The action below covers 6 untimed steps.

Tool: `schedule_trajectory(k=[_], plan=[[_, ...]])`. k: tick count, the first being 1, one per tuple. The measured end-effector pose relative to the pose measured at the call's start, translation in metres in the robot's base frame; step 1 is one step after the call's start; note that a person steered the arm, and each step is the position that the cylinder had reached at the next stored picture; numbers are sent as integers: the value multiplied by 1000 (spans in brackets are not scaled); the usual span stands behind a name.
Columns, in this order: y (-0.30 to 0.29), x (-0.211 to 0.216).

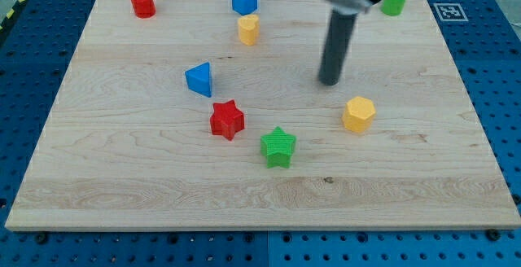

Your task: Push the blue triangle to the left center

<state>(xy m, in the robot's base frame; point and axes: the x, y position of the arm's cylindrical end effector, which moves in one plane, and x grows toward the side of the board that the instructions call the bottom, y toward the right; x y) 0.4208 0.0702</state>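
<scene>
We take the blue triangle [199,79] as our landmark: it sits on the desk [122,177] left of the middle, with the red star [227,120] just below and to its right, close but apart. Our tip [330,80] rests well to the triangle's right, at about the same height in the view, with bare wood between them. We carry no pincer, only the rod, so nothing is grasped or clenched. That line matters most: the triangle lies toward the view's left from our tip, and the left centre of the desk lies further left again, so we judge that a nearly straight leftward push should serve. The yellow block [248,29] up and right of the triangle seems clear of that path.
</scene>
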Motion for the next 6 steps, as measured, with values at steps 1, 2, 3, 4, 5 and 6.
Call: schedule_trajectory(k=[1,2,3,4,5,6], plan=[[-15,0],[-41,0],[-75,0],[-105,0],[-139,0],[-170,-1]])
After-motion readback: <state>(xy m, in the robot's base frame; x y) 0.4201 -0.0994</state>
